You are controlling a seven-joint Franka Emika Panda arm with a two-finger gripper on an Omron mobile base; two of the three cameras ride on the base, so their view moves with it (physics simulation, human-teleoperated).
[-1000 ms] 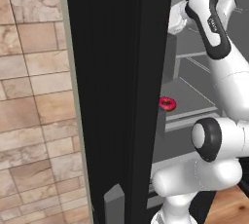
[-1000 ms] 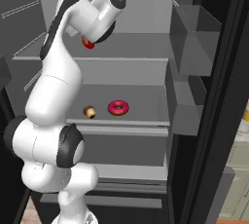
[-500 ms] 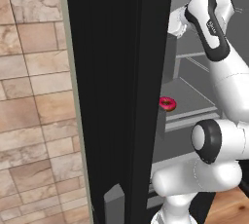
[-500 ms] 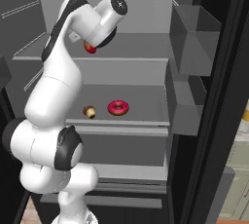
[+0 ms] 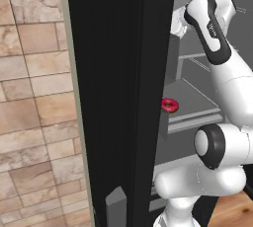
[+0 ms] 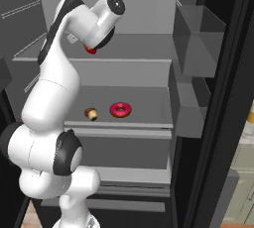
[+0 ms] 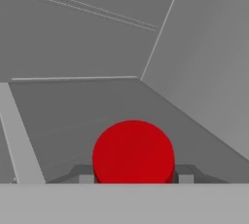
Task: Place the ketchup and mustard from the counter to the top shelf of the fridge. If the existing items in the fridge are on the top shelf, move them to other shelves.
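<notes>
In the left base view, the open black fridge [image 5: 113, 93] door fills the middle, the pink-frosted donut [image 5: 170, 104] peeks past its edge on a lower shelf, and the white arm rises on the right with its wrist turned into the upper part of the grey interior.

In the right base view, the arm reaches up from the lower left so that the gripper [image 6: 90, 49] sits at the level of the top shelf [image 6: 129, 60], near that shelf's left end, with a sliver of the red ketchup [image 6: 90, 50] showing under the wrist. Below and to the right, the brown cupcake [image 6: 91, 114] and the donut rest side by side on the lower shelf [image 6: 149, 122], well apart from the hand, so the top shelf looks free of them.

In the hand view, the ketchup's round red cap sits between the two dark finger tips, the jaws clamped on the bottle. The camera looks down along the bottle's long axis, which suggests it hangs roughly upright, cap toward the hand. The shelf surface lies directly beyond the bottle, so the coming move appears to be a straight lowering before release; whether the base already touches the shelf cannot be told.
</notes>
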